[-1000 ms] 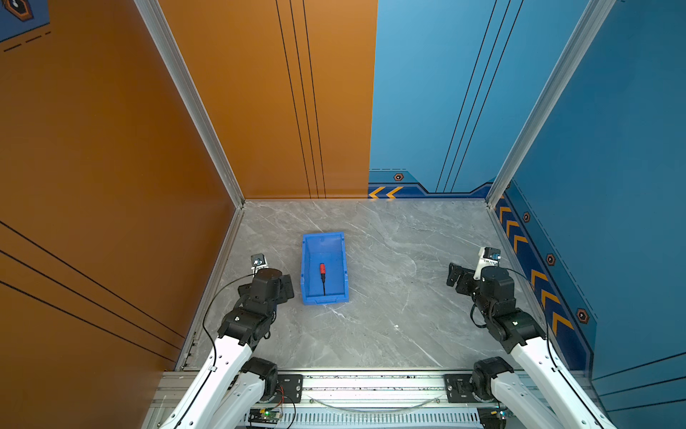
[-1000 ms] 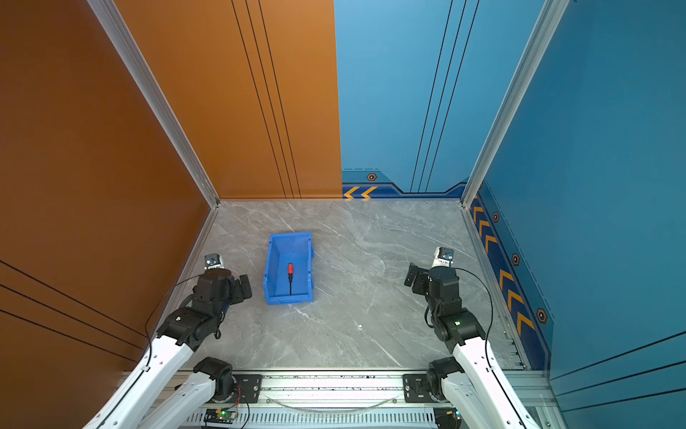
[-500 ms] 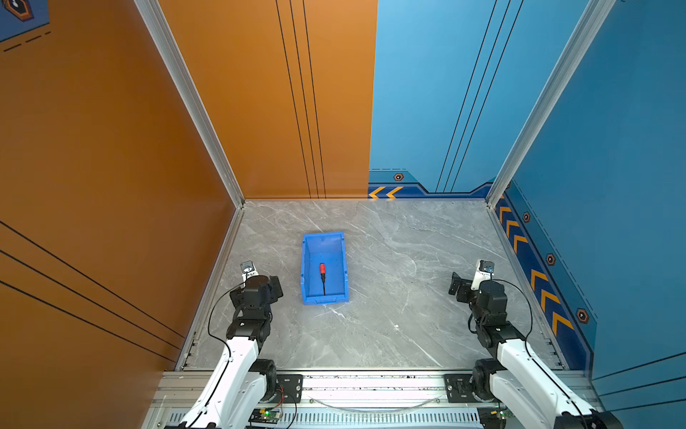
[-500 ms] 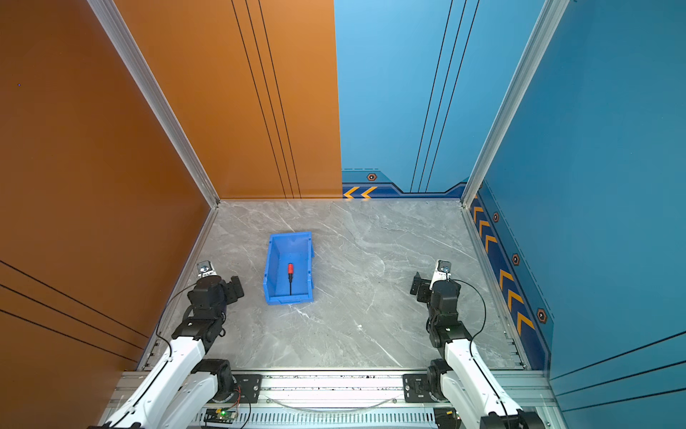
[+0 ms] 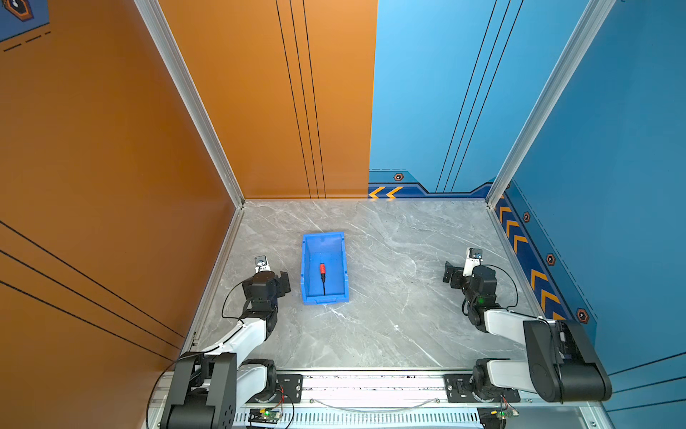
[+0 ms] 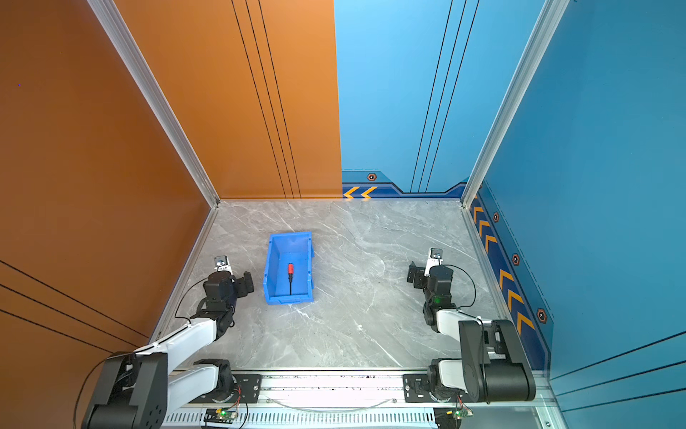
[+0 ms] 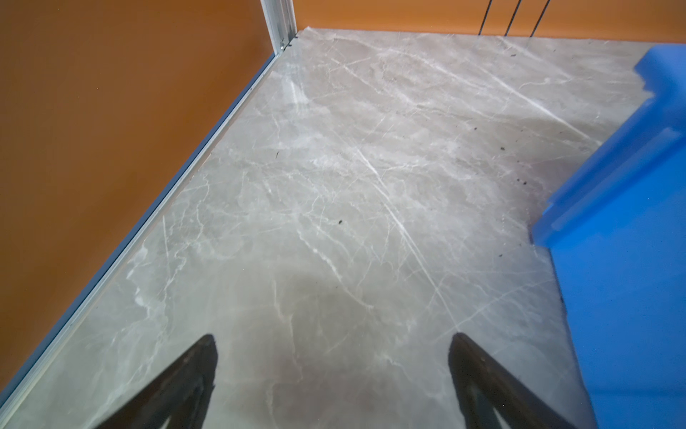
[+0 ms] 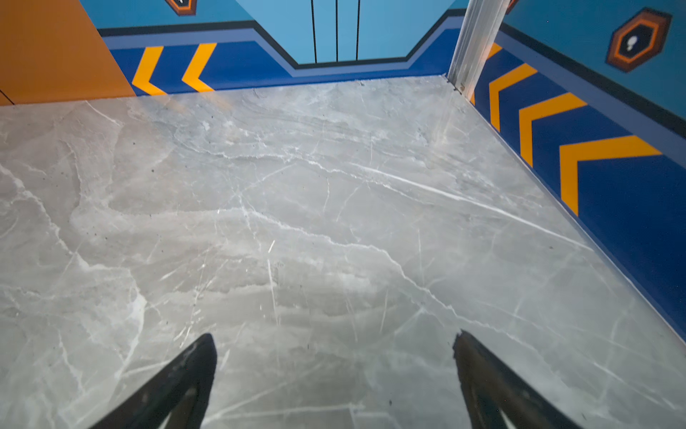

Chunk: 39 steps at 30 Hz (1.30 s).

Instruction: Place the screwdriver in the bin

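Left jaws wide, empty, beside bin (image 5: 305, 267); screwdriver (image 5: 323, 275) inside, apart.

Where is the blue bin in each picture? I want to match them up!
Top view: the bin sits on the table, left of middle, with the screwdriver inside.
Top view: same spot, the bin left of middle.
Left wrist view: only its outer blue wall shows, beside the open left claw.
Right wrist view: not in it.
Shared landmark: the orange back wall.
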Available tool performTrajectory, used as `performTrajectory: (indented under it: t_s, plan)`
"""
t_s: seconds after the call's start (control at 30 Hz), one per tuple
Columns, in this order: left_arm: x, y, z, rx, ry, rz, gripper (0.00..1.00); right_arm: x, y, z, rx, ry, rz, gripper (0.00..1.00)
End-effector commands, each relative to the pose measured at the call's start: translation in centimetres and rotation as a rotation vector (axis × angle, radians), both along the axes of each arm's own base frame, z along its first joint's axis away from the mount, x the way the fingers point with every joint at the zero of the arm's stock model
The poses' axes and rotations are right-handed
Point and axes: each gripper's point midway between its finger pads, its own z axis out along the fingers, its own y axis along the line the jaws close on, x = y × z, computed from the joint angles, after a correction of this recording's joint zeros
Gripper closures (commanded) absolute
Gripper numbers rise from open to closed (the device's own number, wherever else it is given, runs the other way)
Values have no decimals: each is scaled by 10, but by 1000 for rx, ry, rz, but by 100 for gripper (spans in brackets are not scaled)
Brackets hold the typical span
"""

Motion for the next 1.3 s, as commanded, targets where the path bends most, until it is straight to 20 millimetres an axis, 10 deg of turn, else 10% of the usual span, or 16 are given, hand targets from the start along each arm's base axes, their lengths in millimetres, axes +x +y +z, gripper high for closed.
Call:
performTrajectory:
  t_s: [0.0, 1.27]
  plan:
    - [23, -9, 29, 3, -133, -66, 2, 15, -1, 16, 5, -102, 1, 0]
    - [66, -23, 2, 46, -141, -132, 2, 26, -4, -1, -29, -34, -44, 0]
